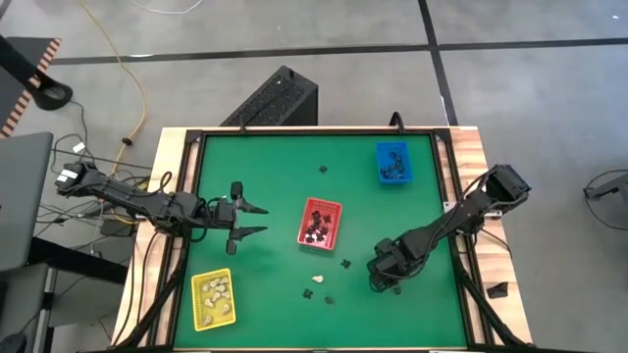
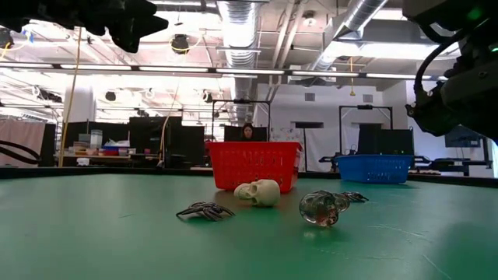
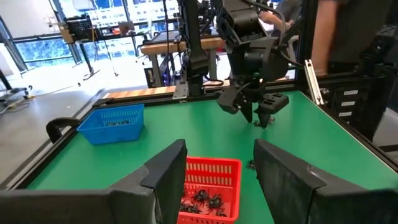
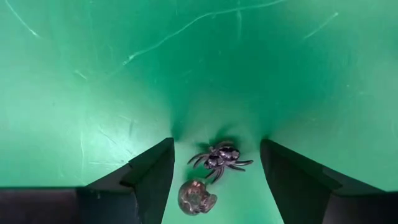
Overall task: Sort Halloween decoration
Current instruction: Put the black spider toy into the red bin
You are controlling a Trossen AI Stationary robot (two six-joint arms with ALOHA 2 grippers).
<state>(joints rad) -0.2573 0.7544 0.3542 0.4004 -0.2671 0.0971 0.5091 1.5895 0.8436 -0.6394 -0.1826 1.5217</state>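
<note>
The Halloween decoration pieces lie loose on the green table: a black spider (image 2: 205, 211), a cream skull (image 2: 258, 192), a dark glassy skull (image 2: 323, 208) and another black spider (image 2: 352, 197). More black pieces fill the red tray (image 1: 320, 223), and cream ones the yellow tray (image 1: 213, 299). My right gripper (image 1: 381, 279) hangs open, pointing down above the table near its right side. In its wrist view a spider (image 4: 219, 158) and the dark skull (image 4: 197, 196) show between its fingers, untouched. My left gripper (image 1: 250, 221) waits open and level, left of the red tray.
A blue tray (image 1: 393, 162) with black pieces stands at the far right. One black piece (image 1: 323, 169) lies alone toward the far edge. A raised black frame (image 1: 194, 196) runs round the table. Bare green surface lies between the trays.
</note>
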